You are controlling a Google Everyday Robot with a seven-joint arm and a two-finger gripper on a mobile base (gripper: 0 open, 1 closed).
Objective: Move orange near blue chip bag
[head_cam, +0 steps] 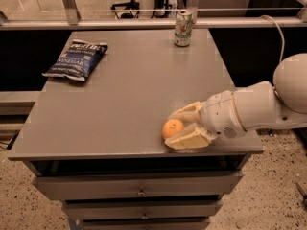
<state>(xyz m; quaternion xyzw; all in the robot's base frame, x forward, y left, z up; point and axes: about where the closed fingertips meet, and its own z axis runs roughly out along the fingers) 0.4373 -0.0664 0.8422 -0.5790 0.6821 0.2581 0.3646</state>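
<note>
The orange lies near the front right edge of the grey table. My gripper reaches in from the right and is closing, with one finger behind the orange and the other in front of it, both close beside the fruit. The blue chip bag lies flat at the back left of the table, far from the orange and the gripper.
A green-and-white soda can stands upright at the back edge, right of centre. The table sits on a cabinet with drawers. A metal rail runs behind the table. My white arm spans the table's right edge.
</note>
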